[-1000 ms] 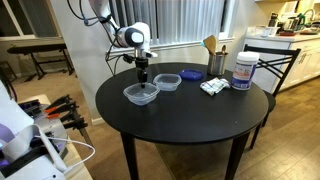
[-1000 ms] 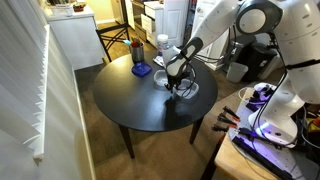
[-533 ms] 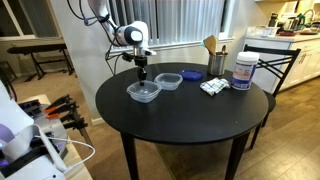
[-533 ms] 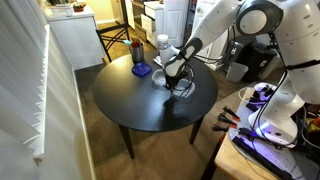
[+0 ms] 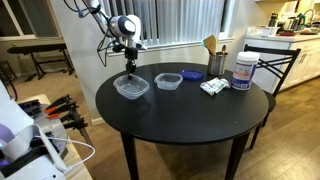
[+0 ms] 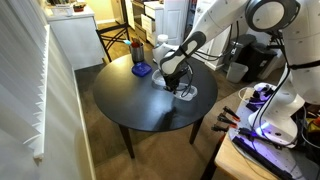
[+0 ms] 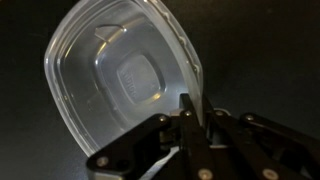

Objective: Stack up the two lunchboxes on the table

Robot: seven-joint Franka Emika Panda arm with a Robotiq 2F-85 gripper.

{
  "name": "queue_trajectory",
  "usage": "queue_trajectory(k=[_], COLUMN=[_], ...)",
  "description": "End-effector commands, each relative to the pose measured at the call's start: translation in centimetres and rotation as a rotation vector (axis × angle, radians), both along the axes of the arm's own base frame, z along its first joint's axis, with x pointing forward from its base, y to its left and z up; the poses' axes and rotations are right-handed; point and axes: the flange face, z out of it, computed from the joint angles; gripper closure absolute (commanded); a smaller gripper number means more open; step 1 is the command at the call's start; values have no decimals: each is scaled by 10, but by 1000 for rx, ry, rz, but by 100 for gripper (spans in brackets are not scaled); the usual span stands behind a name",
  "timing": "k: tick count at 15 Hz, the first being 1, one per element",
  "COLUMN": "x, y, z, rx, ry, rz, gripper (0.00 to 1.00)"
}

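The gripped lunchbox (image 7: 115,75) filled most of your wrist view, a clear rounded tub seen from above against the dark top of the table (image 5: 180,125). The gripper (image 7: 188,108) came in from the lower edge, and its fingers (image 7: 184,114) were pinched together over the tub's rim on the side nearest the camera. The finger inside the tub showed only as a dark bar through the plastic, and the lower part of the mechanism was cut off by the frame. In an exterior view that lunchbox (image 5: 131,87) sat under the gripper (image 5: 128,70) toward the table's edge nearest the robot. You could not tell whether its base was resting on the surface or raised just off it. The second lunchbox (image 5: 167,81) stood on the table just beside it, apart from it and untouched, so nothing was stacked yet. From the opposite side the gripper (image 6: 176,86) and forearm covered much of the held tub (image 6: 190,93). The clear plastic nearly vanished against the black table (image 6: 130,105), and the second tub could not be picked out with any certainty there. Farther along lay a flat blue lid (image 5: 191,75), then a silver cup (image 5: 217,66) holding wooden utensils. A small white packet (image 5: 212,87) and a white jar (image 5: 244,71) with a blue label stood beyond these, well apart from both tubs.
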Motion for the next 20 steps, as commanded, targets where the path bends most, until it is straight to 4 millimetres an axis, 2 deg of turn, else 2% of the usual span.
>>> queue_trajectory(k=[1, 5, 8, 11, 14, 16, 20], x=[-5, 8, 29, 57, 86, 102, 130], y=[8, -4, -33, -66, -91, -98, -87], z=[46, 92, 124, 145, 151, 151, 138], rx=[-53, -114, -147, -136, -112, -102, -122], ry=[-52, -145, -229, -308, -367, -384, -397], rz=[14, 22, 19, 7, -28, -30, -3], gripper=[98, 98, 98, 98, 98, 98, 98])
